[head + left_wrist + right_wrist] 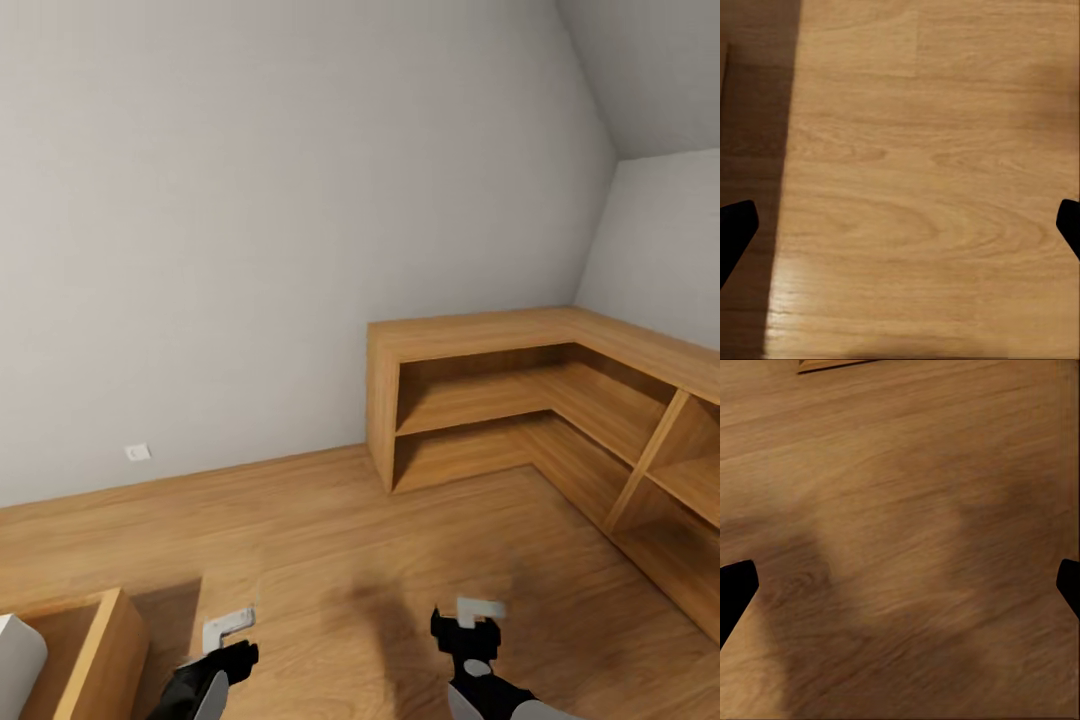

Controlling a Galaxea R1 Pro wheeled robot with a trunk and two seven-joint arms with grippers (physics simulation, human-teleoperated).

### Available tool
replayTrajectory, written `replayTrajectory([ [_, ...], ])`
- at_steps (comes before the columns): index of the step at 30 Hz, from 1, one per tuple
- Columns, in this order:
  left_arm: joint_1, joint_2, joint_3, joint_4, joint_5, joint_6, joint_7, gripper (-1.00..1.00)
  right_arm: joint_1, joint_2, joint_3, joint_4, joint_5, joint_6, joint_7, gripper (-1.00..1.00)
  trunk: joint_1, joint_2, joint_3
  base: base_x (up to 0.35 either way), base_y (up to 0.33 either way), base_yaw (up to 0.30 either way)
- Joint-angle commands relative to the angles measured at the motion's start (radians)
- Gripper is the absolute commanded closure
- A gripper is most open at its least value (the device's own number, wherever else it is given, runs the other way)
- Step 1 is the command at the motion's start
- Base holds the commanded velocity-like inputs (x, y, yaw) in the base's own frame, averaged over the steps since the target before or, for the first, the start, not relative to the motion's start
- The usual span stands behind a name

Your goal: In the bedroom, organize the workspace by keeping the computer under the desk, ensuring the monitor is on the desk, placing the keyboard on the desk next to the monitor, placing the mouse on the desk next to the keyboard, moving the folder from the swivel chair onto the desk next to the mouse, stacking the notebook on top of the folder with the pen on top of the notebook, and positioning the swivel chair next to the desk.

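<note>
I am in the bedroom, facing a corner of light grey walls under a sloped ceiling, with honey wood floor below. The desk, the swivel chair and the other workspace things are out of view. My left gripper hangs low over the floor, open, with nothing between its fingers; in the left wrist view its dark fingertips stand far apart over bare planks. My right gripper is also open and empty above the floor, its fingertips wide apart.
A low L-shaped wooden shelf unit with open compartments runs along the far wall and the right wall. A wooden box edge with a white object sits at the near left. A wall socket is low on the wall.
</note>
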Motion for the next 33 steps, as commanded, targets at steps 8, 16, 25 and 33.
replayTrajectory([
  [8,-0.001,-0.002,-0.028,0.555,-0.103,-0.487,0.009,-1.00,0.154,-0.009,0.009,0.091,0.036,-0.369,-0.002,-1.00,0.000,0.000,-0.001,0.263,0.000,-0.001],
  [16,-0.001,-0.003,-0.045,0.731,-0.192,-0.875,0.010,-1.00,0.179,-0.012,0.007,0.094,0.036,-0.406,-0.001,-1.00,0.000,0.000,-0.001,0.319,0.000,0.000],
  [25,-0.001,-0.002,-0.045,0.747,-0.200,-0.931,0.011,-1.00,0.180,-0.016,0.007,0.095,0.035,-0.408,-0.001,-1.00,0.000,0.000,-0.001,0.321,0.000,-0.006],
  [33,-0.001,-0.002,-0.046,0.779,-0.202,-0.935,0.010,-1.00,0.180,-0.016,0.007,0.095,0.035,-0.409,0.000,-1.00,0.000,0.000,-0.004,0.164,0.000,-0.238],
])
